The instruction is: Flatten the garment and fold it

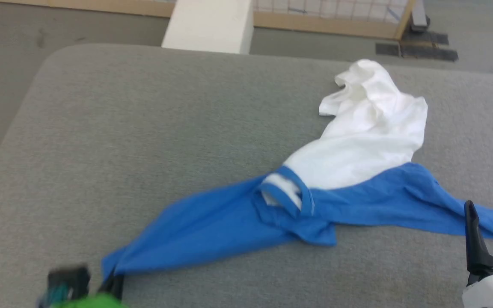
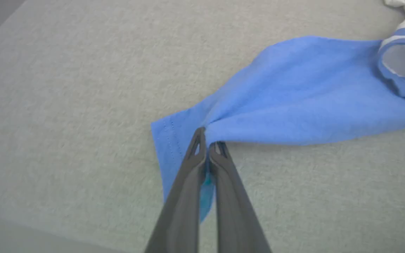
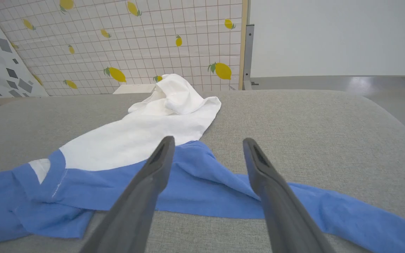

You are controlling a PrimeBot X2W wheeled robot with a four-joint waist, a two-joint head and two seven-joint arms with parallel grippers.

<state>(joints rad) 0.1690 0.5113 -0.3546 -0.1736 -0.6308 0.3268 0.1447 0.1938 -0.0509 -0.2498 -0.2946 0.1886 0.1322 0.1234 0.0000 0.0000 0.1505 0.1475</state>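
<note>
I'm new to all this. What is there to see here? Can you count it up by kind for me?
Garment, white and blue T-shirt: 1
Grippers: 2, left gripper shut on the garment's blue end, right gripper open above it
Grey padded table: 1
White box beyond the table: 1
Total: 5

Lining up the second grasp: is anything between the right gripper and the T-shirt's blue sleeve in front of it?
Nothing visible. The right gripper hangs open over the blue sleeve of the T-shirt, with bare grey padded surface beside it. The left gripper is shut on the other sleeve at its end.
</note>
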